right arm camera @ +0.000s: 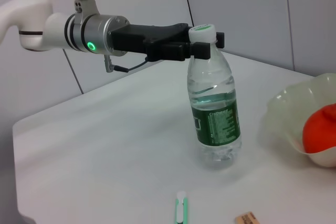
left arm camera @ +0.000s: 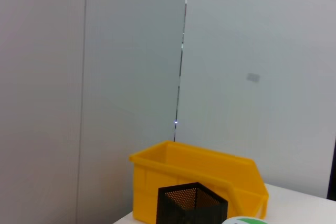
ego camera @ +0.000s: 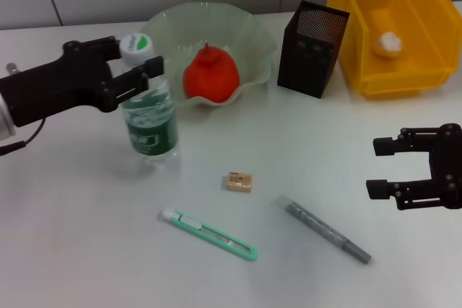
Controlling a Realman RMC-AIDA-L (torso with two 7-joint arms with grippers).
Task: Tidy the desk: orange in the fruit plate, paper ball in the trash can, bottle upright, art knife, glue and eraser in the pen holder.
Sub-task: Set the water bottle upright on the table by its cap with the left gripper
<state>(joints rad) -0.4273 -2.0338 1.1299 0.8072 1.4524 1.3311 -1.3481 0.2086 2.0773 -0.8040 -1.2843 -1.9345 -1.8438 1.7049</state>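
On the white counter (ego camera: 86, 250), the bottle (ego camera: 149, 117) was observed standing upright, its white cap (ego camera: 138, 46) uppermost. The left gripper (ego camera: 137, 68) was positioned at the bottle's neck, one jaw seen on each side just below the cap, as confirmed in the right wrist view (right arm camera: 202, 43); whether the jaws pressed on the neck or merely flanked it could not be determined.

The right gripper (ego camera: 381, 167) was held over the counter's right side, well apart from every item, its jaws spread wide and nothing held between them.

The orange (ego camera: 211, 75) was found resting in the pale green fruit plate (ego camera: 253, 34), just behind the bottle. The paper ball (ego camera: 388, 43) was noted inside the yellow trash can (ego camera: 404, 70). The black mesh pen holder (ego camera: 312, 48) was standing between plate and trash can.

Three items were recorded lying loose on the counter in front of the bottle: the eraser (ego camera: 239, 182), the green art knife (ego camera: 209, 234) nearer the front edge, and the grey glue stick (ego camera: 326, 229) to its right. None was touching another or either gripper.
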